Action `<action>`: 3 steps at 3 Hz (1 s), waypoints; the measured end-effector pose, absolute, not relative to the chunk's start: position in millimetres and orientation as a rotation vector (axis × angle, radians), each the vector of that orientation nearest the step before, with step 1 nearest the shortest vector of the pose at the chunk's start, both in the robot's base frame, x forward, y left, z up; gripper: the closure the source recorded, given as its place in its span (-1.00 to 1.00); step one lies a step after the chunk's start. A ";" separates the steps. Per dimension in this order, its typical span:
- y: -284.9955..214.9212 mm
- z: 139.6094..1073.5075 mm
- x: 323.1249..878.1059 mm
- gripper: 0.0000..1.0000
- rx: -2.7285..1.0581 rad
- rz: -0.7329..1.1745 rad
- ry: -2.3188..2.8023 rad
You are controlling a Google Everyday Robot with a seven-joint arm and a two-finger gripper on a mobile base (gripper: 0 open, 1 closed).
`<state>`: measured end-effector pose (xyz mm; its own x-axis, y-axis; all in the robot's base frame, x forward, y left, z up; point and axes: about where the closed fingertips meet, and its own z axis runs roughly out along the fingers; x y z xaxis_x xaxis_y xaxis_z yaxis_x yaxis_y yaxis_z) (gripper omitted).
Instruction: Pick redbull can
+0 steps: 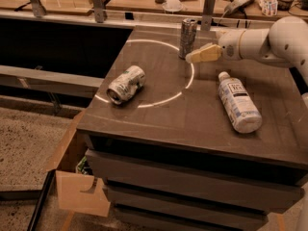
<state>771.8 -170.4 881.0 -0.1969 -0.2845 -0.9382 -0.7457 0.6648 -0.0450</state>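
The redbull can [187, 38] is slim, dark silvery-grey with a shiny top rim, and stands upright at the far middle of the dark table [183, 114]. My gripper [199, 55] reaches in from the right on a white arm [269, 40]. Its cream-coloured fingers [208, 53] lie just right of the can's lower half, very close to it.
A fatter silver-white can with green markings [126, 84] lies on its side at the left. A clear plastic bottle with a white label [237, 101] lies at the right. A white circle line is drawn on the tabletop. Cardboard boxes [79, 189] stand on the floor at the left.
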 end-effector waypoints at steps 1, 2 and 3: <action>-154.3 872.2 794.8 -1.00 -0.793 0.534 1.767; -139.4 867.7 812.9 -1.00 -0.792 0.534 1.750; -126.7 868.0 825.9 -0.56 -0.814 0.548 1.704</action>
<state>825.9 -126.7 868.0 -0.1479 -0.2396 -0.9595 -0.7540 0.6551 -0.0474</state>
